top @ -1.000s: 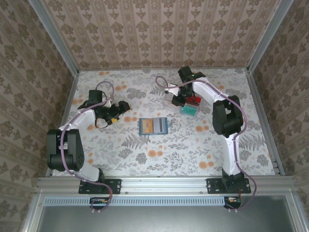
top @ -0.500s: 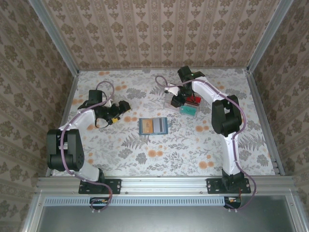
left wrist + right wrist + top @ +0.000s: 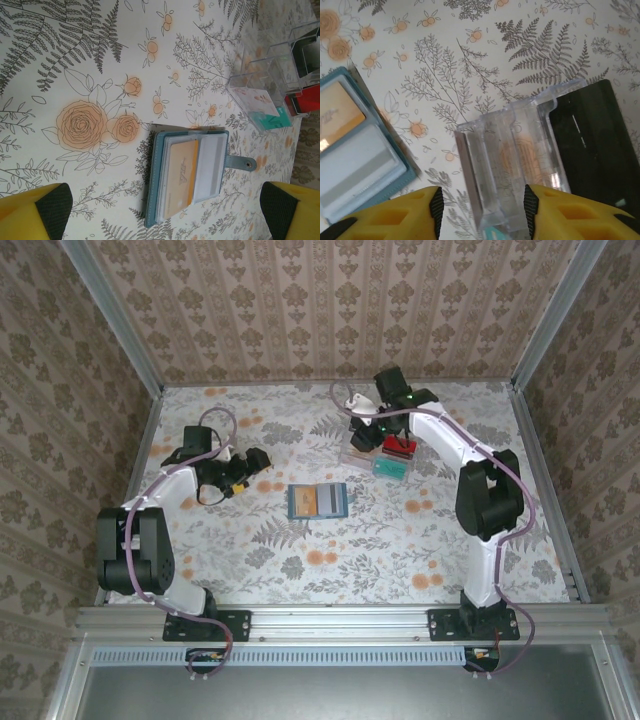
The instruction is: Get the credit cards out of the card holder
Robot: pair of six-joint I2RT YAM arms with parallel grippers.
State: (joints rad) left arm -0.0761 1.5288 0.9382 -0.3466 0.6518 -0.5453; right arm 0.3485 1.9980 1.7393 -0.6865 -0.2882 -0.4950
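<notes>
The card holder (image 3: 318, 500) lies opened flat near the middle of the bench (image 3: 250, 540). Its two panels sit side by side, so its long axis runs parallel to the near edge. Its pockets hold two credit cards. The orange-tan card (image 3: 180, 172) is in the panel toward the left edge and the grey-white card (image 3: 210, 167) in the panel toward the right edge. Each card's long side runs from near to far. A snap tab (image 3: 241, 162) sticks out from the grey-white card's side.

One clear tray (image 3: 512, 160) stands toward the far right of the holder and apart from it. A black block (image 3: 590, 140) sits in one compartment, and the bench's print shows through others. A red block (image 3: 400, 447) and a teal block (image 3: 392, 467) sit in the tray's compartments too.

The left claw (image 3: 257, 461) hangs over the left part of the bench. Its yellow fingertips (image 3: 35, 212) are spread wide and hold nothing. The right claw (image 3: 481, 212) is over the tray with its fingers (image 3: 395, 215) parted and nothing gripped.
</notes>
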